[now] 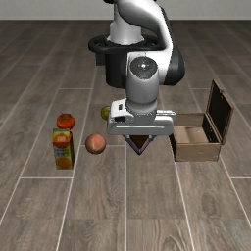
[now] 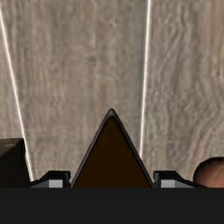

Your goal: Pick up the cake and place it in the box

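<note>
Cake (image 2: 111, 156) clamped between both fingers of gripper (image 1: 140, 135), held clear of floor (image 1: 59, 216). Step: carry. Next, as judged: shift toward the exterior view's right, over open box (image 1: 195, 140), then release.

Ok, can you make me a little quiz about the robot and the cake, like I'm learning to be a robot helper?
1. True or false: the lid of the box is shut.
2. What is the gripper holding between its fingers?
A) the cake
B) the juice carton
C) the round fruit
3. Fill in the gap: in the exterior view, the box stands on the floor to the view's ____ of the gripper.

Key
1. False. The lid stands up, open.
2. A. The brown, wedge-shaped cake is gripped from both sides.
3. Right.
</note>
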### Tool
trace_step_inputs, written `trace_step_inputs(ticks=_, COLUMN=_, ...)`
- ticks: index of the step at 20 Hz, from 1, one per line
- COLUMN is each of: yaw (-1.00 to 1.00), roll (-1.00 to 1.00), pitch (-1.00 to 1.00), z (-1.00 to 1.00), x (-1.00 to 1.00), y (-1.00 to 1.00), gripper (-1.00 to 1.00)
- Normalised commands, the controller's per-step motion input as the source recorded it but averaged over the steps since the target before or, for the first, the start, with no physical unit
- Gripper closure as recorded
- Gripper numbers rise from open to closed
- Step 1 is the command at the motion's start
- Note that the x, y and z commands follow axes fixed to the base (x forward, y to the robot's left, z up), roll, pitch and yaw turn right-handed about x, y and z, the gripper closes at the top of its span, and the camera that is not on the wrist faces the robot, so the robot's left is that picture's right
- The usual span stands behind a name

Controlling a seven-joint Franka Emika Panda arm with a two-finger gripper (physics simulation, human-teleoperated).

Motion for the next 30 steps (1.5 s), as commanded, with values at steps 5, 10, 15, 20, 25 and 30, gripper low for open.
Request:
trace_step_inputs(ticks=5, yaw=0.00, roll=0.00, pitch=0.00, z=1.00, x=0.00, y=0.00, gripper=1.00)
trace_step_inputs(ticks=10, yaw=0.00, roll=0.00, pitch=0.00, z=1.00, x=0.00, y=0.00, gripper=1.00)
trace_step_inputs(ticks=15, yaw=0.00, roll=0.00, pitch=0.00, z=0.00, x=0.00, y=1.00, gripper=1.00)
trace_step_inputs(ticks=20, yaw=0.00, roll=0.00, pitch=0.00, z=0.00, x=0.00, y=1.00, gripper=1.00)
trace_step_inputs(ticks=25, yaw=0.00, roll=0.00, pitch=0.00, z=0.00, x=-0.20, y=0.80, gripper=1.00)
trace_step_inputs(ticks=30, yaw=0.00, roll=0.00, pitch=0.00, z=0.00, x=-1.00, y=0.00, gripper=1.00)
